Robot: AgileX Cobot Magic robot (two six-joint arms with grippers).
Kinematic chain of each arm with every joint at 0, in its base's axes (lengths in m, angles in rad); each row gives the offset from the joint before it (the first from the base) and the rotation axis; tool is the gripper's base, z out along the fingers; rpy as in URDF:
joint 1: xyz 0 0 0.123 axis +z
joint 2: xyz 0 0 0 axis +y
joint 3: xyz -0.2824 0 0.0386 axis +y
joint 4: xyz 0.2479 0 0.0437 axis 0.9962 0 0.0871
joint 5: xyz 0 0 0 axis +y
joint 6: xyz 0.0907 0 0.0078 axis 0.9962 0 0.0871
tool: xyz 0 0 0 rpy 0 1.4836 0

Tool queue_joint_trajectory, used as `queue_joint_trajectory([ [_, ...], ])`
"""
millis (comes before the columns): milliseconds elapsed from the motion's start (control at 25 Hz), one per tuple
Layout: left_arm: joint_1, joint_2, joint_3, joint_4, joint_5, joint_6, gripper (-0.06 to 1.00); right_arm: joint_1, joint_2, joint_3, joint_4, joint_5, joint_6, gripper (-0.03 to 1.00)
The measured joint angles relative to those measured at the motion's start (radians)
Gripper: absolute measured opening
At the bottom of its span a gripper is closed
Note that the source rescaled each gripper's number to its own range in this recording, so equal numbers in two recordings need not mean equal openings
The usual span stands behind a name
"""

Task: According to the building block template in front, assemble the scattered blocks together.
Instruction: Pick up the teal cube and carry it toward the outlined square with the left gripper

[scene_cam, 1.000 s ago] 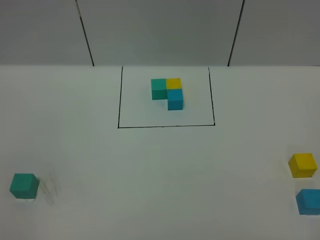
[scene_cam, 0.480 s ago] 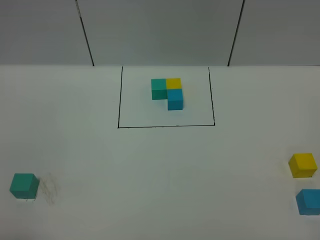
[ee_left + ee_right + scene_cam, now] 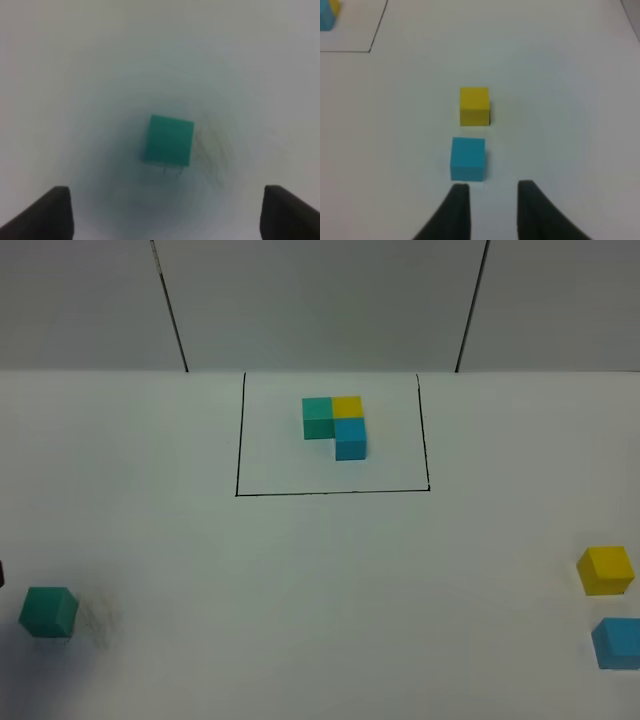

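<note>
The building block template (image 3: 335, 425) sits at the far middle of the white table (image 3: 320, 580), inside a thin black drawn rectangle (image 3: 330, 493) that marks it as the pattern to copy; it is an L of three joined cubes, teal-green and yellow side by side with blue set in front of the yellow; the scattered blocks lie well apart from it, nearer the camera; the loose teal-green cube (image 3: 48, 611) stands alone at the near left, beside a faint grey scuff (image 3: 98, 620) on the tabletop, while the loose yellow cube (image 3: 605, 570) and loose blue cube (image 3: 617, 643) sit near each other, not touching, at the near right; all three look like plain matte cubes of equal size with crisp edges and flat faces, which should give parallel fingers an easy grip; the left gripper (image 3: 166, 200) hovers above the teal-green cube with its dark fingers spread wide, nothing between them, seemingly lined up to straddle that block, though its view is blurred; the right gripper (image 3: 490, 192) holds nothing, its fingers drawn nearly together with only a narrow gap, pointing just beside the blue cube; no loose block is joined to another yet, so assembly appears to be at its opening reach
</note>
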Motion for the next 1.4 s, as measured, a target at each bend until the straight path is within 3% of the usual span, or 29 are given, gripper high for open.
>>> queue_joint_trajectory([
  [280, 0.0, 0.302, -0.002, 0.0, -0.109, 0.002, 0.66, 0.0, 0.0, 0.0, 0.0, 0.0, 0.0, 0.0],
  [600, 0.0, 0.422, -0.014, -0.026, -0.158, 0.046, 0.66, 0.0, 0.0, 0.0, 0.0, 0.0, 0.0, 0.0],
  [1000, 0.0, 0.504, -0.212, -0.05, 0.045, 0.104, 0.62, 0.0, 0.0, 0.0, 0.0, 0.0, 0.0, 0.0],
  [1400, 0.0, 0.582, -0.222, -0.05, 0.074, 0.121, 0.48, 0.0, 0.0, 0.0, 0.0, 0.0, 0.0, 0.0],
])
